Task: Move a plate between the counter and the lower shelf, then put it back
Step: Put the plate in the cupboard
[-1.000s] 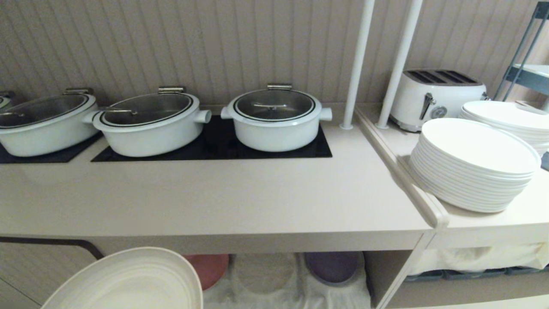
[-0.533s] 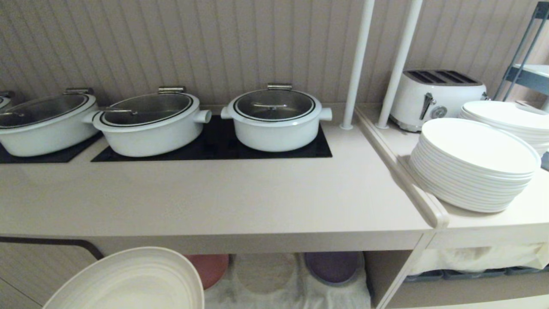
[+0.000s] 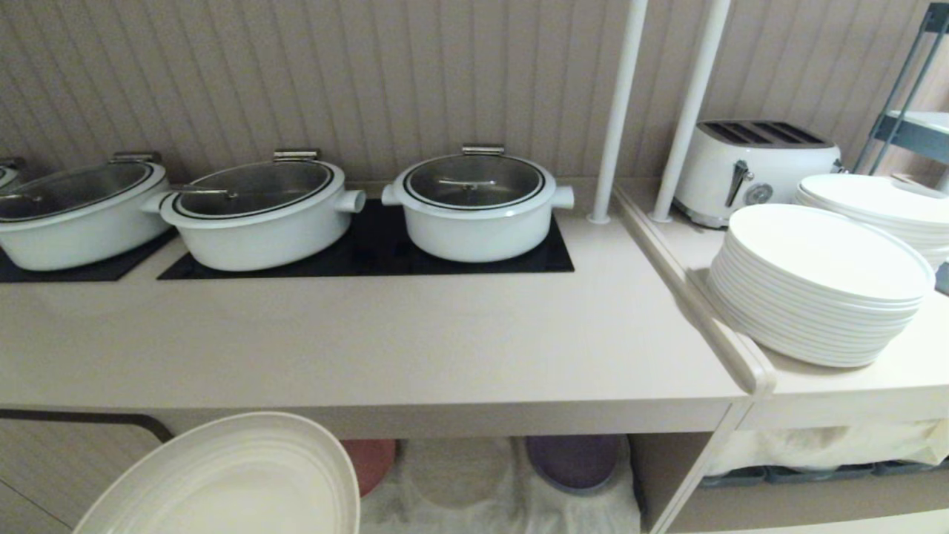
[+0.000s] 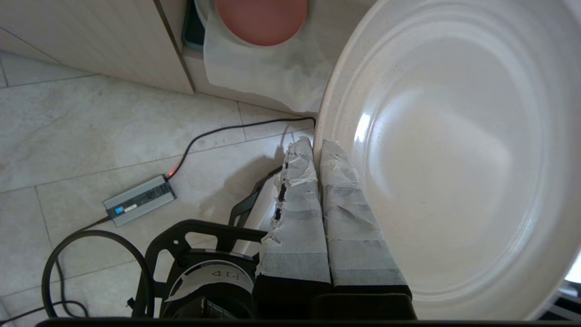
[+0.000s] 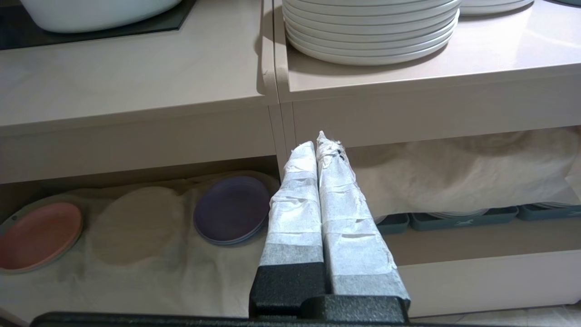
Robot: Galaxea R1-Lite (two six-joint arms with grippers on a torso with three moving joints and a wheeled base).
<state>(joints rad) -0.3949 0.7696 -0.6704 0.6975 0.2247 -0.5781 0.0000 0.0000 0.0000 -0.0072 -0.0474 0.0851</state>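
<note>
My left gripper [image 4: 317, 150] has its jaws pinching the rim of the plate [image 4: 454, 154], one taped finger on the underside and one on the inner face, so the plate hangs in the air, tilted, below and in front of the counter [image 3: 415, 348] edge, out over the tiled floor [image 4: 91, 122]. I judge this to be the carry between the lower shelf [image 5: 150, 254] and the counter: the plate is clear of the shelf opening and not yet on the worktop. The next move calls for lifting the plate above the thick front edge of the counter, levelling it, and setting it on the bare stretch in front of the black cooking panel [image 3: 371, 252]. The front edge is what stands in the way; the far rim of the plate sits close under it and could catch if I go forward too soon. Behind that bare stretch the white pots [image 3: 478, 208] stand on the panel, so I should stop short of them. Under the counter, on the wrinkled cloth [image 5: 136, 272], lie a pink plate [image 5: 38, 236] and a purple plate [image 5: 231, 209]. To the right of the counter a stack of white plates [image 3: 819, 285] and a toaster [image 3: 756, 167] stand on the neighbouring top. My right gripper [image 5: 317, 145] is parked in front of the shelf, jaws pressed together on nothing.
</note>
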